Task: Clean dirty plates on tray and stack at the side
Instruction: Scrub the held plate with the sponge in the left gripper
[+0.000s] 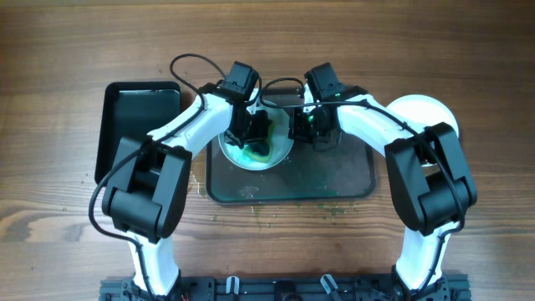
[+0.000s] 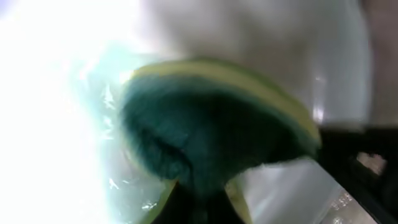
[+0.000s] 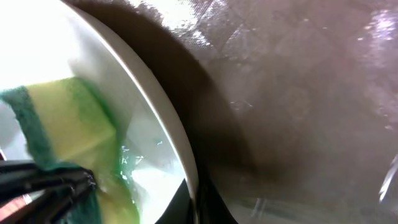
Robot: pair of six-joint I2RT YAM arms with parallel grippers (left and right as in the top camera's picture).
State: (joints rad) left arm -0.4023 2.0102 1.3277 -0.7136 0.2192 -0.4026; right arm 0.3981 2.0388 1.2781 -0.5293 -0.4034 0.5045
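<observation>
Sponge (image 2: 211, 124) blurred, gripped by left pincer (image 1: 253, 132) | right pincer (image 1: 305, 127) clamps plate (image 1: 280, 153) rim | tray (image 1: 334, 171) partly hidden

No readable text, labels, brands or numbers on anything in view

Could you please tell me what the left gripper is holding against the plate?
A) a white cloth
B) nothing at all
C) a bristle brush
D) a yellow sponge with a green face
D: the left wrist view shows the left gripper pinching a sponge, yellow with a dark green face, against the white plate.
</observation>
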